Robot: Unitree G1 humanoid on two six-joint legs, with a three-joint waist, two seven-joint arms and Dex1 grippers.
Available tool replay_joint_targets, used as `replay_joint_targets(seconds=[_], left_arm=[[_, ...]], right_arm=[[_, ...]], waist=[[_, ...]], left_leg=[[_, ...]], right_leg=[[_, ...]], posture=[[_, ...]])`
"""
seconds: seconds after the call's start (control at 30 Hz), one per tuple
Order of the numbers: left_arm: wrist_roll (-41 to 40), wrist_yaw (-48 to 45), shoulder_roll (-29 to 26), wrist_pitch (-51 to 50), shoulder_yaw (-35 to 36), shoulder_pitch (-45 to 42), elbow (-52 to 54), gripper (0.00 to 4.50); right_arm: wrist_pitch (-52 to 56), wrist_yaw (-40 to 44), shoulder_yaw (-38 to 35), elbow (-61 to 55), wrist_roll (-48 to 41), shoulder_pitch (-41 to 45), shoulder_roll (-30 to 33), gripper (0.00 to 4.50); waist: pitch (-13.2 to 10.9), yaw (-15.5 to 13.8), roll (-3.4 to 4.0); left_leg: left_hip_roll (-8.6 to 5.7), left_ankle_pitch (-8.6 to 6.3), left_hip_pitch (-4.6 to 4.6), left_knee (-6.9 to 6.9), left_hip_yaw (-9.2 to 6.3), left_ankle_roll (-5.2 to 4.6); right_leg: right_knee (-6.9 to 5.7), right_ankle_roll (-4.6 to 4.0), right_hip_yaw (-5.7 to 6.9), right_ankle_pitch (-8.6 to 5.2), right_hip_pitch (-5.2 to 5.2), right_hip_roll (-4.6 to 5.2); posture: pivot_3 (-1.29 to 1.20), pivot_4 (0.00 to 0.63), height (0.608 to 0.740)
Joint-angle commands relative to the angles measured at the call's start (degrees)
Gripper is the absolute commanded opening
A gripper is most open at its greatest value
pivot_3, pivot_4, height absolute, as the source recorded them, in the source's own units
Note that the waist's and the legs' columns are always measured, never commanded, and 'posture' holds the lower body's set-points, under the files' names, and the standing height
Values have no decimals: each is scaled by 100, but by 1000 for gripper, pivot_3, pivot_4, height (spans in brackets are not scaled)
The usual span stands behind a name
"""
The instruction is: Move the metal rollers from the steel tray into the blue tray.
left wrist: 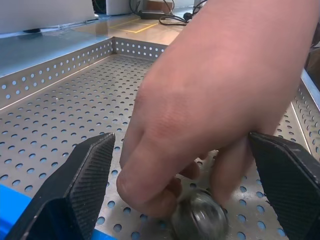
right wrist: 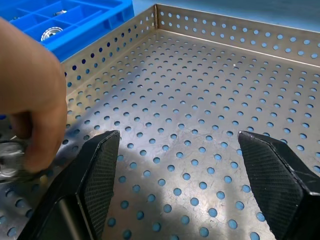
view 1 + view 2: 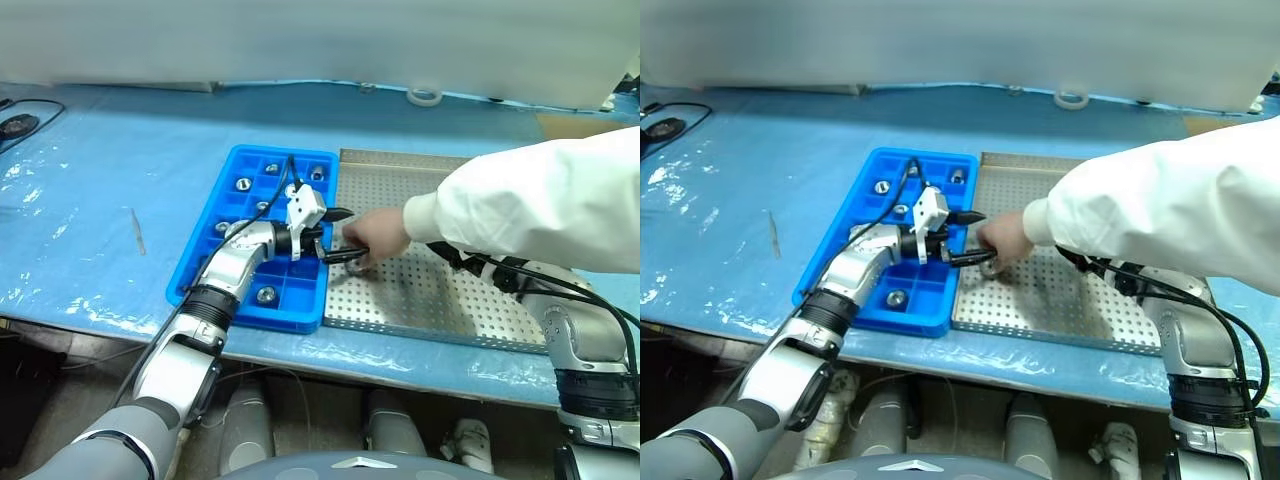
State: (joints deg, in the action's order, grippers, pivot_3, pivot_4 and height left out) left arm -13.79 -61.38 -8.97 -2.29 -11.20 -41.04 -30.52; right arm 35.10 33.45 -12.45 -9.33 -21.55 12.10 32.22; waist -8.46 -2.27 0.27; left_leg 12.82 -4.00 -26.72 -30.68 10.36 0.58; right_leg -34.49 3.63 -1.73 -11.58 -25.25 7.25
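The steel tray (image 3: 455, 305) lies right of the blue tray (image 3: 212, 262) on the blue-covered table. Several metal rollers sit in blue compartments, among them one (image 3: 243, 184) at the far left and one (image 3: 266, 295) near the front. A person's hand (image 3: 378, 234) in a white sleeve pinches another roller (image 1: 200, 218) against the steel tray's floor near its left rim. My left gripper (image 3: 340, 236) reaches in from the blue tray's side, open, with its fingers on either side of that hand. My right gripper (image 2: 178, 137) is open over bare perforated floor, mostly hidden under the sleeve in the head views.
A roll of tape (image 3: 424, 96) lies at the table's far edge. A thin stick (image 3: 137, 230) rests left of the blue tray, and a black cable (image 3: 18, 122) sits at the far left. The person's sleeve (image 3: 540, 205) spans the steel tray's right half.
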Motion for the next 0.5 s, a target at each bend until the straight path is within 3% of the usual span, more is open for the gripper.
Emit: replay_joint_targets(seconds=[0.03, 0.5], left_arm=[[-21, -76, 4, 101, 66, -74, 191, 4500], [-52, 26, -325, -109, 238, 152, 544, 4500]], right_arm=[[-231, 20, -23, -120, -41, 184, -5, 3954], [-144, 460, 471, -248, -421, 341, -361, 3954]], waist=[[0, 5, 0], [0, -3, 0]], left_leg=[[0, 0, 0, 1, 0, 0], [3, 0, 1, 1, 0, 0]], right_leg=[[0, -16, 0, 10, -1, 0], [-2, 2, 1, -1, -2, -2]], posture=[[-287, 150, 740], [-202, 150, 740]])
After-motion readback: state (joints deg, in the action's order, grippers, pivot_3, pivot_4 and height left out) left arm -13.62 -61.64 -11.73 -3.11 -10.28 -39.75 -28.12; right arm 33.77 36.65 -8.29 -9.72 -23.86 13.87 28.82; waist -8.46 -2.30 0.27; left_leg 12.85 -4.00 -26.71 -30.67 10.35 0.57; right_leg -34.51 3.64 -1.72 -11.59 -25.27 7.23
